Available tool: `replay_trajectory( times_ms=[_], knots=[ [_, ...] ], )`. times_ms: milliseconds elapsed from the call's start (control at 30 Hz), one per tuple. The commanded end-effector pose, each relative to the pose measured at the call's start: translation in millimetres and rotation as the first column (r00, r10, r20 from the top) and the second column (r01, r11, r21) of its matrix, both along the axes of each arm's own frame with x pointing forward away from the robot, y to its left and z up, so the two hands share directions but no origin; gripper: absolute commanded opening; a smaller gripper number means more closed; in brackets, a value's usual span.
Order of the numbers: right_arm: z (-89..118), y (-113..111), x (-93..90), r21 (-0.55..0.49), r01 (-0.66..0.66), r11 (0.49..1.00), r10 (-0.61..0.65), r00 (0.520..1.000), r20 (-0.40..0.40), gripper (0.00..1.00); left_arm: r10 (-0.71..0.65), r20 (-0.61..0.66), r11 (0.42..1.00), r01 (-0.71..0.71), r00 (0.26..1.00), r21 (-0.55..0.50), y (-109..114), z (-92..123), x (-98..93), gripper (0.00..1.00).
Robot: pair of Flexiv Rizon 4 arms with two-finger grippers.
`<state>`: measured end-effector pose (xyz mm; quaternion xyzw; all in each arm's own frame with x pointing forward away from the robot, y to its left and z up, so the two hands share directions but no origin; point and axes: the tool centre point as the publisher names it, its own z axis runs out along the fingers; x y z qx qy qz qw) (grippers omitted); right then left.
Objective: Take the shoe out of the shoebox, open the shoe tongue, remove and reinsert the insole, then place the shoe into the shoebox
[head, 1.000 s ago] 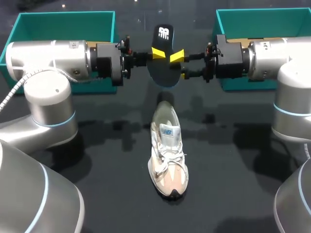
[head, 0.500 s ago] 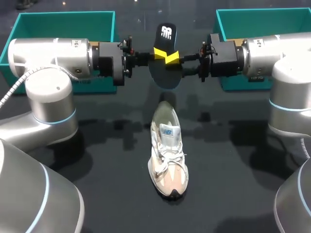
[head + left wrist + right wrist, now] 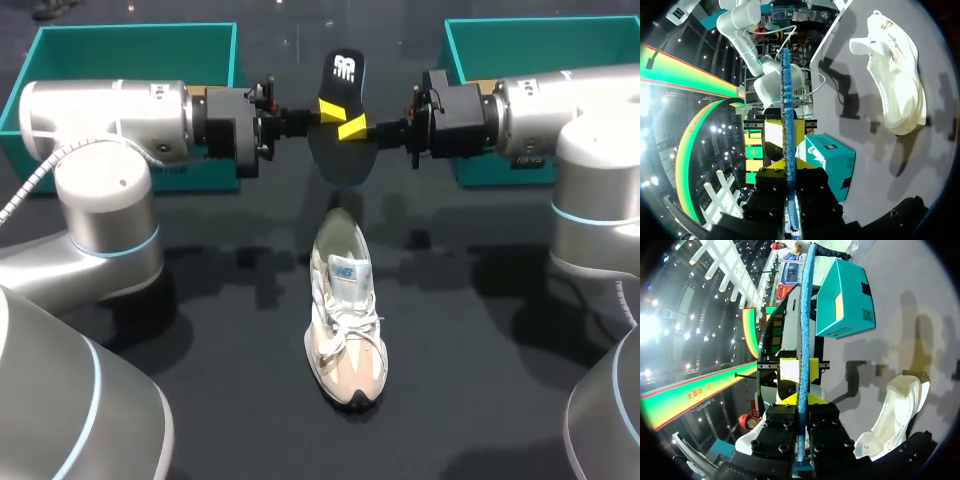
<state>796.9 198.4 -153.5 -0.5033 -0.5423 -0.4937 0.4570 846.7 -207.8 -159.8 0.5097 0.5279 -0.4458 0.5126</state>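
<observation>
A black insole (image 3: 340,100) hangs upright over the table's far middle, held from both sides. My left gripper (image 3: 325,108) is shut on its left edge and my right gripper (image 3: 352,128) is shut on its right edge. In the left wrist view the insole (image 3: 787,110) shows edge-on, blue, running between my left gripper's (image 3: 789,170) fingers. The right wrist view has the insole (image 3: 804,330) edge-on in my right gripper (image 3: 801,401). A white and beige shoe (image 3: 345,310) lies on the table nearer the front, toe toward the front, also seen as the shoe (image 3: 895,80) and the shoe (image 3: 892,420).
A teal box (image 3: 120,40) stands at the far left behind my left arm. Another teal box (image 3: 540,40) stands at the far right behind my right arm, and a teal box (image 3: 842,295) shows past the insole. Dark table surface lies around the shoe.
My right gripper has moved left onto the insole and closed on it. The left gripper kept its hold; the insole shifted slightly. The shoe has not moved.
</observation>
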Motion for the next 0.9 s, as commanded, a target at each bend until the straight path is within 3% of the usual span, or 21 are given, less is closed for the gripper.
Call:
replay_trajectory(
  times_ms=[33,100,133,167,200,333,433,500,900],
  knots=[
    [-2,2,1.9,0.006,0.0,1.0,0.0,1.0,0.002,0.0,-0.004,0.001,1.0,0.004,1.0,0.0,-2,-3,-1.9,0.0],
    [-4,1,2.6,0.011,0.004,1.0,-0.004,1.0,0.005,0.0,-0.002,-0.008,1.0,0.002,1.0,0.001,1,-2,-3.3,0.0],
    [-4,0,2.8,0.013,0.005,1.0,-0.005,1.0,0.006,0.0,-0.003,-0.015,1.0,0.003,1.0,0.002,3,0,-4.3,0.33],
    [-5,-1,3.1,0.014,0.006,1.0,-0.006,1.0,0.008,0.0,-0.004,-0.018,1.0,0.005,1.0,0.003,6,1,-6.1,0.9],
    [-5,-3,3.3,0.016,0.008,1.0,-0.009,1.0,0.012,0.0,-0.01,-0.033,1.0,0.01,0.999,0.006,11,3,-8.1,1.0],
    [-5,-12,3.4,0.01,0.011,1.0,-0.012,0.999,0.035,0.0,0.009,-0.118,0.999,-0.003,0.993,0.049,34,8,-14.6,1.0],
    [-6,-19,3.9,0.008,0.004,1.0,-0.004,0.998,0.068,0.0,0.035,-0.325,0.995,-0.003,0.945,0.098,57,13,-16.7,1.0],
    [-8,-26,4.4,0.069,-0.024,0.997,0.014,0.991,0.133,0.0,0.035,-0.325,0.995,-0.003,0.945,0.098,57,13,-16.7,1.0],
    [-8,-26,4.4,0.069,-0.024,0.997,0.014,0.991,0.133,0.0,0.035,-0.325,0.995,-0.003,0.945,0.098,57,13,-16.7,1.0]
  ],
)
